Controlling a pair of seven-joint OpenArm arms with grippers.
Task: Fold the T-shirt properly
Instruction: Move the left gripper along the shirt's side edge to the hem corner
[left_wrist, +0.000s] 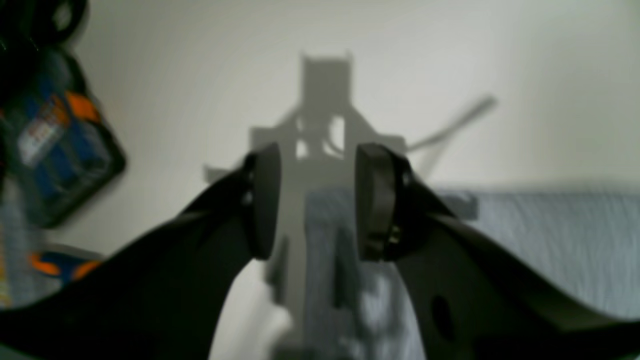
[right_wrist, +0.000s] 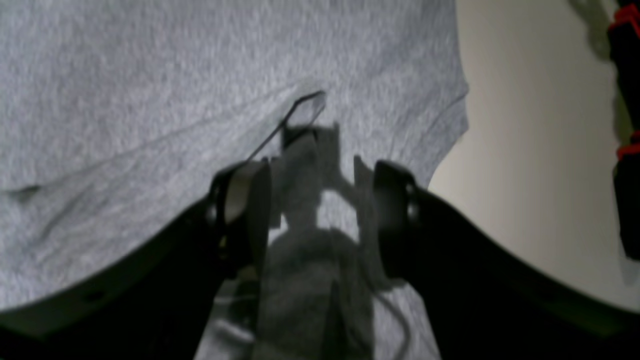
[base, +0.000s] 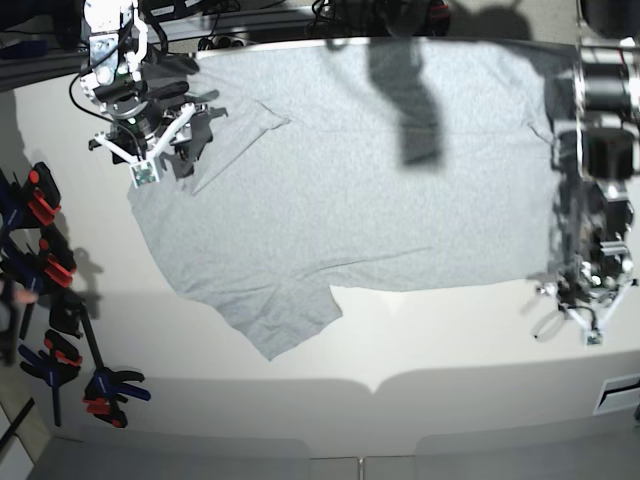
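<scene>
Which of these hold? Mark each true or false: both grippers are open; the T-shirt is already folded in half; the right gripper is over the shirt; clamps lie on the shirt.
1. Both grippers are open: true. The left gripper and the right gripper each show a gap with nothing between the jaws.
2. The T-shirt is folded in half: false. It lies spread flat.
3. The right gripper is over the shirt: true.
4. Clamps lie on the shirt: false. They sit on the table beside it.
</scene>
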